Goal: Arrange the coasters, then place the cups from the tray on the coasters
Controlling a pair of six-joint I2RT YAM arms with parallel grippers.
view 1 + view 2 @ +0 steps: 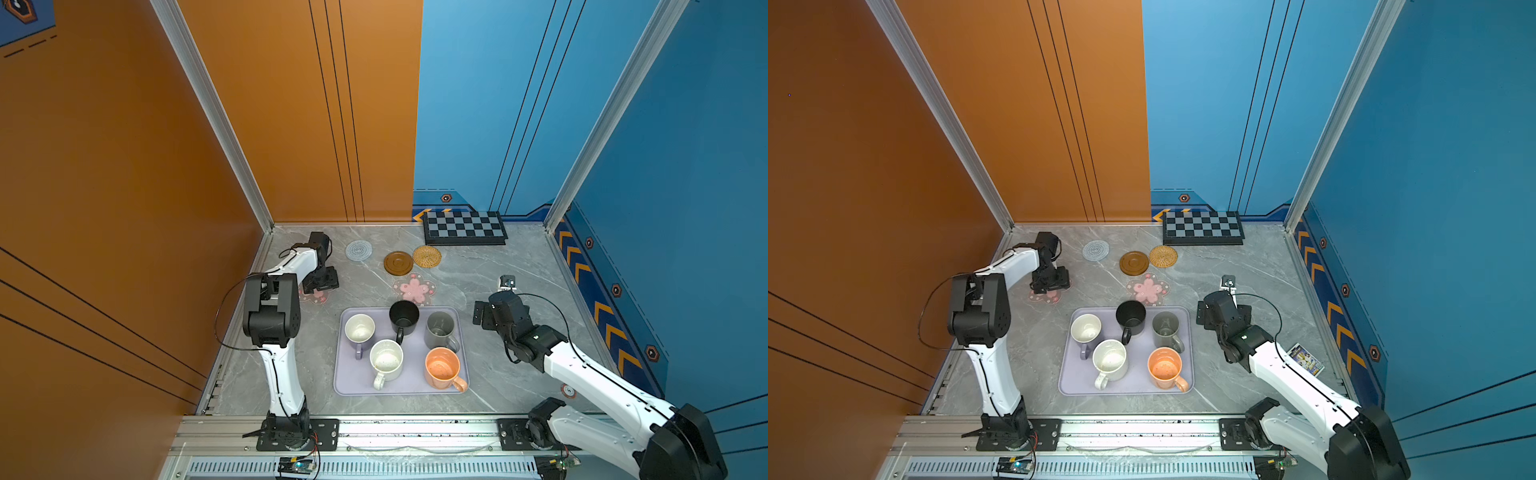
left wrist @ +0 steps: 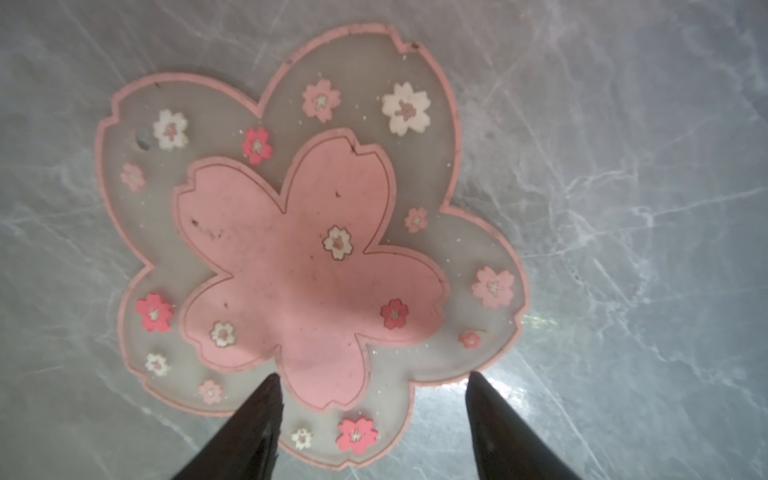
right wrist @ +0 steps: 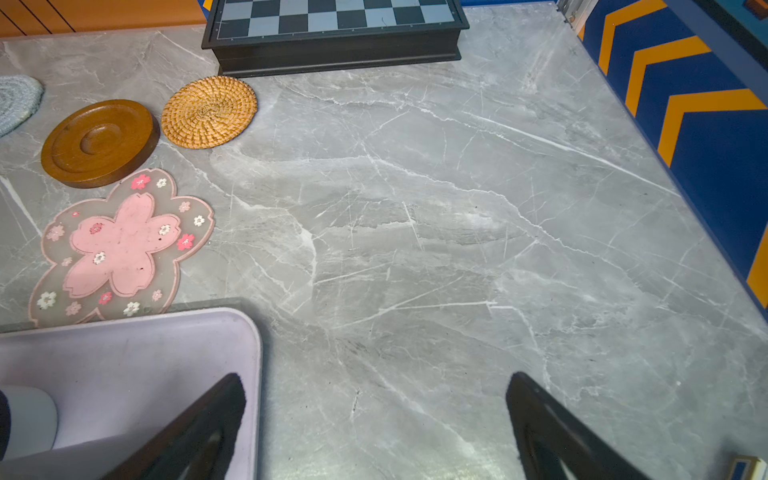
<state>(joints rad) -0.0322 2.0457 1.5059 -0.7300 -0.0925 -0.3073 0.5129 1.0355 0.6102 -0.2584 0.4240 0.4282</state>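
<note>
- The left arm point(image 1: 286, 374) reaches to the far left of the tabletop point(image 1: 478, 266). Its jaws point down over a pink flower-shaped coaster point(image 2: 311, 257) that lies flat there.
- In the left wrist view these jaws stand open. One tip is over a petal of the coaster and the other is over bare tabletop just past its edge. Whether either tip touches, I cannot tell.
- The right arm point(image 1: 594, 374) holds its jaws wide open and empty above bare tabletop, just right of the tray's far right corner.
- The lavender tray point(image 1: 353, 382) sits near the middle and carries all five cups.
- At the far side of the tray are the lavender mug point(image 1: 360, 328), black mug point(image 1: 404, 318) and grey mug point(image 1: 440, 330). At its near side are the white speckled mug point(image 1: 386, 359) and orange mug point(image 1: 442, 368).
- A second flower coaster point(image 1: 414, 289) lies with its near edge at the tray's far rim.
- Farther back lie the wooden disc coaster point(image 1: 398, 263) and, just right of it, the rattan coaster point(image 1: 427, 256). The grey-white spiral coaster point(image 1: 358, 250) lies apart to their left.
- A chequered board point(image 1: 464, 227) rests against the far wall.
</note>
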